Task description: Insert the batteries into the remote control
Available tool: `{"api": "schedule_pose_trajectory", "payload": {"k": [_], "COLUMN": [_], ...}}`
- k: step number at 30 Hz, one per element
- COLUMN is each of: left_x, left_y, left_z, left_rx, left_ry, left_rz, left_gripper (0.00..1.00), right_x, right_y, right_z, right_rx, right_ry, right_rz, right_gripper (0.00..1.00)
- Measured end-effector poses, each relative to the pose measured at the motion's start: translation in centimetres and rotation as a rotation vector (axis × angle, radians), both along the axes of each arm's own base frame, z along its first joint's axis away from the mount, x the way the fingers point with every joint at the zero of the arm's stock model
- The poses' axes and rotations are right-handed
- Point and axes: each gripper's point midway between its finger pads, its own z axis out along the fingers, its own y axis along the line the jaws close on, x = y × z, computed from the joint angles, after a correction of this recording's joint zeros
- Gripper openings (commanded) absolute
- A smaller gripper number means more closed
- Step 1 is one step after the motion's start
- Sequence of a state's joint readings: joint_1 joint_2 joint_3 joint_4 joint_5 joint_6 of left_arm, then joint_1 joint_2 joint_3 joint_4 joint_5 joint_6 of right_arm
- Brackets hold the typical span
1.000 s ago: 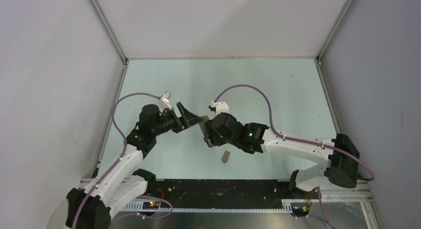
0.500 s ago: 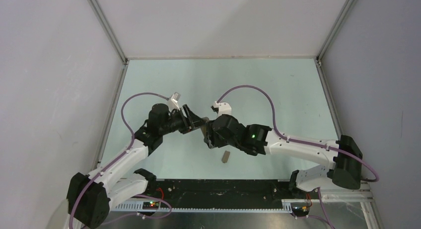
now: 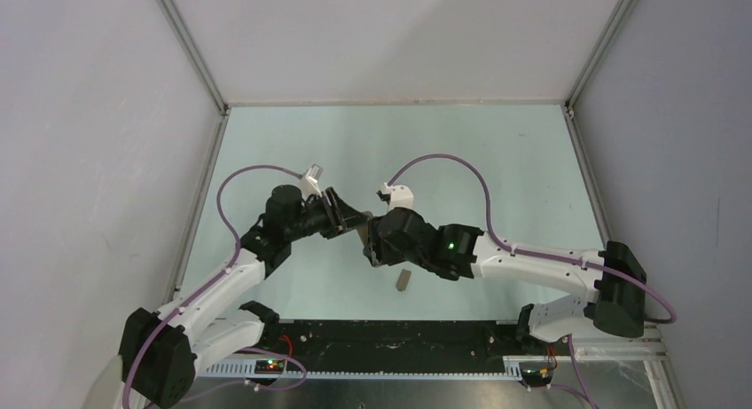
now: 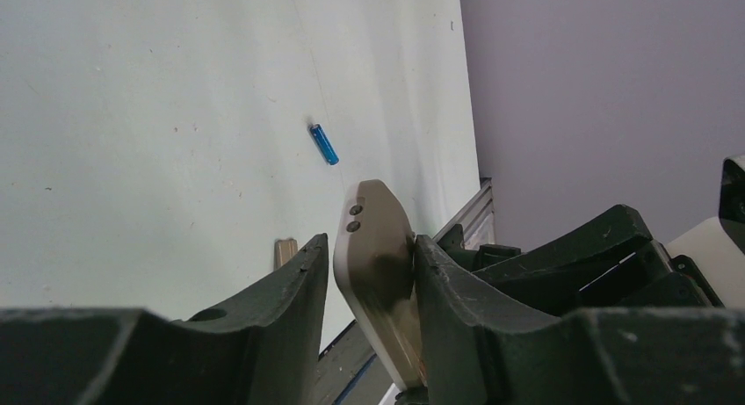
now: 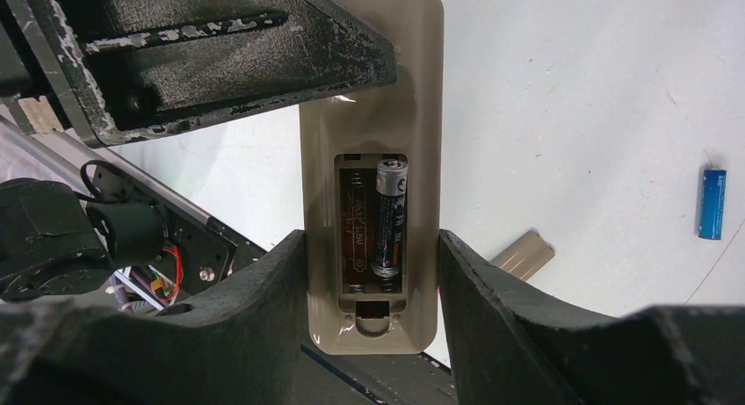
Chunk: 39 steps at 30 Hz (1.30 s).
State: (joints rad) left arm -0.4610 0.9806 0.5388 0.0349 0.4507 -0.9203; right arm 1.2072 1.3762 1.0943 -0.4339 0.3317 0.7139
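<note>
1. Although both arms meet over the middle of the table, only the black two-finger right gripper (image 5: 369, 234) is plainly clamped. Its fingers press the two long sides of the beige-grey oblong plastic remote control (image 5: 413, 115), which is held clear of the pale green table (image 3: 461, 161).
2. The remote control's plain back faces the right wrist camera, and its uncovered battery compartment sits between the two fingers.
3. A dark thin cylindrical battery (image 5: 389, 216) lies in the compartment's right-hand slot in that view. The slot beside it shows its bare floor and a spring.
4. The black two-finger left gripper (image 4: 369, 247) straddles the remote control's other end. One finger touches it and the other stands a sliver off, so I cannot tell whether this claw grips it or merely brackets it.
5. A bright blue thin cylindrical battery (image 4: 323, 144) lies flat on the table, well apart from both grippers and the remote control.
6. A small flat beige-grey cover piece (image 3: 404, 279) rests on the table just on the near side of the right gripper, apart from the blue battery.
</note>
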Motion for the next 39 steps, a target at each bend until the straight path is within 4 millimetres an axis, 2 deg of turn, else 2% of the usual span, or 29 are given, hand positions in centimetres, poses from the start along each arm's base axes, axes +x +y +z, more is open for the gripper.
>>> {"api": "schedule_pose_trajectory", "payload": {"k": [7,12,14,22,23,26,28,30,32,34,39], "left_x": [-0.1,-0.3,-0.4,-0.4,-0.4,-0.3,-0.3,-0.3,-0.3,-0.3,-0.2], "left_y": [-0.1,-0.2,-0.3,-0.3,-0.4,-0.5,-0.5,-0.5,-0.5,-0.6,-0.6], "left_z": [0.0,0.0,-0.1,-0.1,0.0,0.3,0.2,0.1,0.0,-0.1,-0.1], "left_rx": [-0.003,-0.005,-0.005,-0.005,-0.011,-0.015,-0.013,-0.012,-0.01,-0.009,-0.002], "left_ry": [0.002,0.005,0.008,0.012,0.012,0.005,0.007,0.011,0.016,0.02,0.017], "left_rz": [-0.009,-0.023,-0.027,-0.026,-0.025,-0.029,-0.028,-0.029,-0.029,-0.03,-0.034], "left_gripper": [0.43,0.52,0.53,0.26,0.18,0.03,0.01,0.0,0.0,0.0,0.0], "right_x": [0.0,0.1,0.2,0.7,0.7,0.8,0.8,0.8,0.7,0.6,0.5], "right_y": [0.2,0.4,0.5,0.8,0.8,1.0,1.0,1.0,1.0,1.0,1.0], "right_z": [-0.2,-0.2,-0.3,-0.2,-0.3,-0.4,-0.5,-0.5,-0.6,-0.6,-0.4], "right_rx": [-0.001,0.002,0.005,0.022,0.025,0.025,0.027,0.032,0.035,0.036,0.043], "right_ry": [0.001,-0.001,-0.002,0.0,0.002,0.004,0.009,0.019,0.027,0.032,0.034], "right_rz": [0.0,-0.001,-0.002,-0.018,-0.019,-0.022,-0.025,-0.029,-0.028,-0.027,-0.023], "right_gripper": [0.23,0.22,0.22,0.22,0.22,0.22,0.25,0.33,0.48,0.57,0.68]}}
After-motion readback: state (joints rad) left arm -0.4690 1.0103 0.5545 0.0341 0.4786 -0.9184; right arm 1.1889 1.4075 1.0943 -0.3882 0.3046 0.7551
